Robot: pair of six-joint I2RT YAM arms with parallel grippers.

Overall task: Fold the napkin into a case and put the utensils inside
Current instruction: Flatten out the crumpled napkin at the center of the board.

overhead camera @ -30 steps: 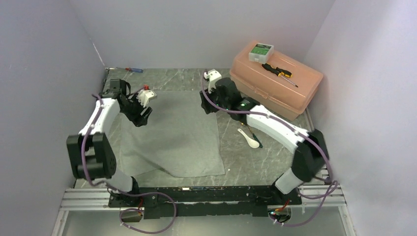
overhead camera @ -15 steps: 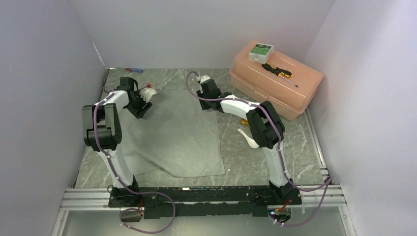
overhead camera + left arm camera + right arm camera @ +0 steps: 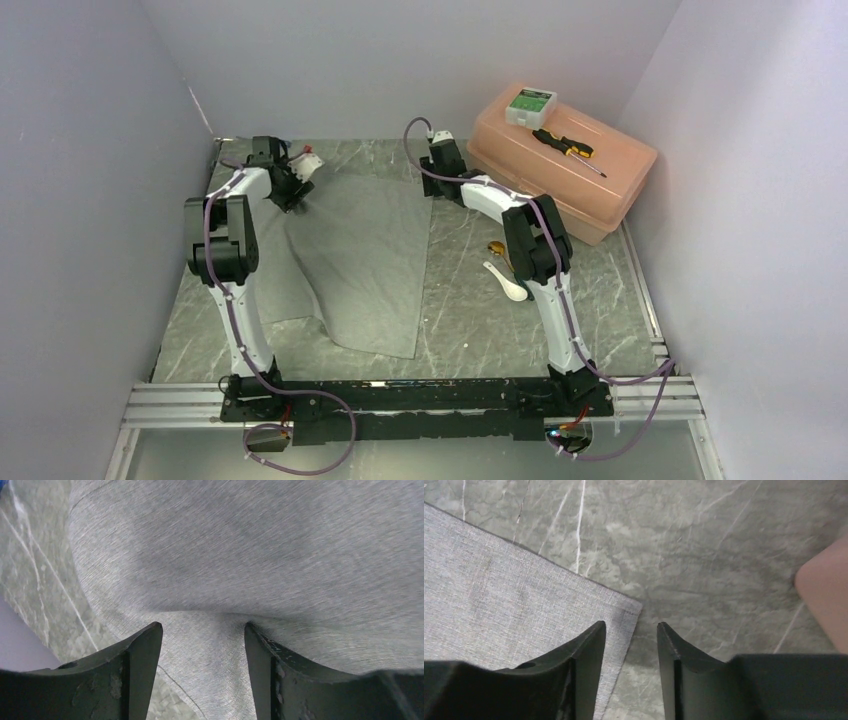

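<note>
The grey napkin (image 3: 365, 260) lies flat in the middle of the table, narrower toward its near end. My left gripper (image 3: 300, 172) is at the napkin's far left corner. In the left wrist view it (image 3: 201, 627) is open, its fingertips pressed down on the cloth (image 3: 250, 555) with a raised ridge between them. My right gripper (image 3: 438, 165) is at the far right corner. Its jaws (image 3: 630, 625) stand a little apart, open, over the napkin's corner edge (image 3: 621, 612). The white spoon (image 3: 507, 281) and the gold spoon (image 3: 497, 248) lie right of the napkin, the gold one partly hidden by the right arm.
A pink plastic box (image 3: 600, 185) stands at the back right, and its corner (image 3: 824, 600) shows in the right wrist view. On its lid lie a black-and-yellow screwdriver (image 3: 568, 148) and a small white-and-green box (image 3: 530, 105). Walls close in the left, back and right.
Both arms have stretched out to the napkin's far corners and come down onto it. The right jaws have narrowed. The napkin's outline has narrowed and its right edge has shifted left.
</note>
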